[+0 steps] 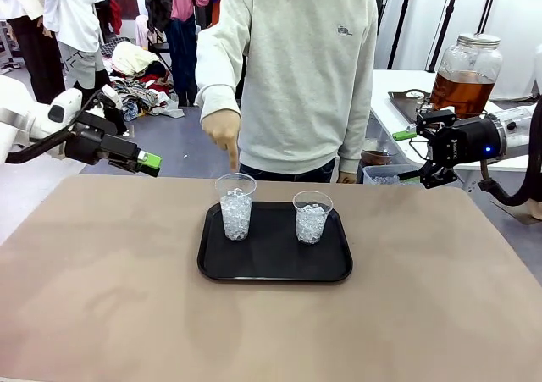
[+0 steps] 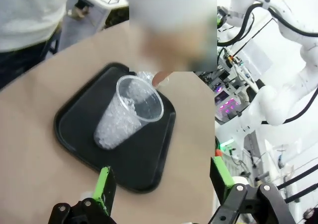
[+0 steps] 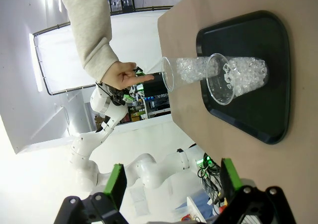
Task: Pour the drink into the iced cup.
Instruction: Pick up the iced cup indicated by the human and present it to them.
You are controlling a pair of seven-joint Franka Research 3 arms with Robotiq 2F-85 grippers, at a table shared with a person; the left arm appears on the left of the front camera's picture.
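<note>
The left gripper [image 1: 146,159] hangs above the table's [image 1: 93,297] left edge, jaws spread wide and holding nothing; its wrist view looks down between its green pads [image 2: 103,183] at the black tray [image 1: 275,270]. Just right of it, a person's hand [image 1: 222,131] points a finger down at the rim of the left cup [image 1: 235,207], which stands full of ice on the tray. The right cup [image 1: 312,218], also iced, stands beside it, apart. Farther right, the right gripper [image 1: 410,155] hovers off the table's far corner, fully open and empty. Behind it the drink [image 1: 461,92] sits in a glass jar [image 1: 468,60] on a white side table [image 1: 398,81].
</note>
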